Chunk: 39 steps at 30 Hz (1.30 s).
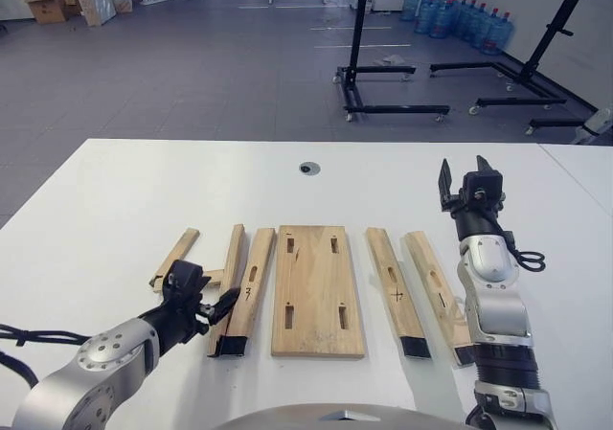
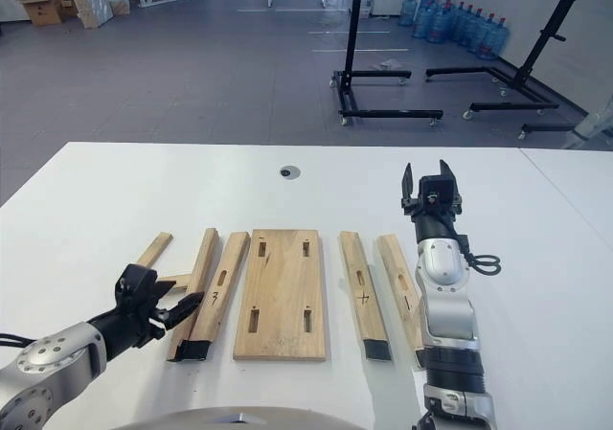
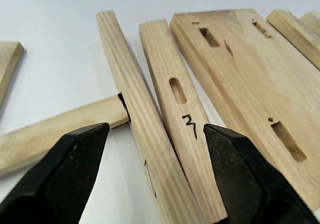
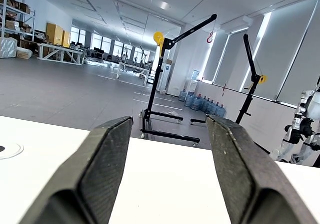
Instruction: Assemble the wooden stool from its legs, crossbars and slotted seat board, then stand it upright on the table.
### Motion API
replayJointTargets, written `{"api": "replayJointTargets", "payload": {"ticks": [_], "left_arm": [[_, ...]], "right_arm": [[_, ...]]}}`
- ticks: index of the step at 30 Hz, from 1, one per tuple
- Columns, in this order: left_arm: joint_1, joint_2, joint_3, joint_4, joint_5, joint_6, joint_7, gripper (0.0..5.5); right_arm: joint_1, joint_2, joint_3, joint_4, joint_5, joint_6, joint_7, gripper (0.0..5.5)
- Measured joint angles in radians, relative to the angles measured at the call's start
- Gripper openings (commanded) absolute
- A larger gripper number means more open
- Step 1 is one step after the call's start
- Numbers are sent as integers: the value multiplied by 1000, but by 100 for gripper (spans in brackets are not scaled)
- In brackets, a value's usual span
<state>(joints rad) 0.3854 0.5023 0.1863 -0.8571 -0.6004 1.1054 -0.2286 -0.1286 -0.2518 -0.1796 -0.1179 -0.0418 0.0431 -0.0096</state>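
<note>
While my left pincer [image 3: 155, 134] is hovering spread above a slotted leg [image 3: 172, 84], my right pincer [image 1: 463, 179] is hanging spread over the table [image 1: 115, 191].

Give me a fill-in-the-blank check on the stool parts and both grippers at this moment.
The seat board, lying flat on the table, has ____ slots cut through it. On the robot's right of the board lie ____ legs. The left gripper and the right gripper are both ____ and hold nothing.
Missing words: four; two; open.
</note>
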Motion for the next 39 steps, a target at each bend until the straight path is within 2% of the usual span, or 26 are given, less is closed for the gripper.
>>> {"api": "replayJointTargets", "payload": {"ticks": [4,7,8,16,26,31,35,39], "left_arm": [[35,19,-2,56,38,-34,-20,288],[50,33,-57,251,119,-236,-99,239],[33,34,-75,343,148,-369,-141,218],[-144,35,-100,946,192,-985,-277,113],[-395,83,-92,1639,197,-1604,-360,105],[-448,98,-38,1909,190,-1872,-509,104],[-282,88,-30,1521,145,-1726,-519,104],[-279,43,-74,1134,144,-1491,-356,104]], "right_arm": [[1,0,2,-18,1,18,6,267],[3,-1,3,-18,2,21,10,267],[2,-1,4,-18,2,21,13,267],[2,-1,3,-17,2,20,16,267],[2,1,7,-16,2,20,16,267],[-5,4,21,-10,2,20,16,267],[-21,4,25,-1,2,18,13,267],[-22,4,28,5,2,18,15,267]]}}
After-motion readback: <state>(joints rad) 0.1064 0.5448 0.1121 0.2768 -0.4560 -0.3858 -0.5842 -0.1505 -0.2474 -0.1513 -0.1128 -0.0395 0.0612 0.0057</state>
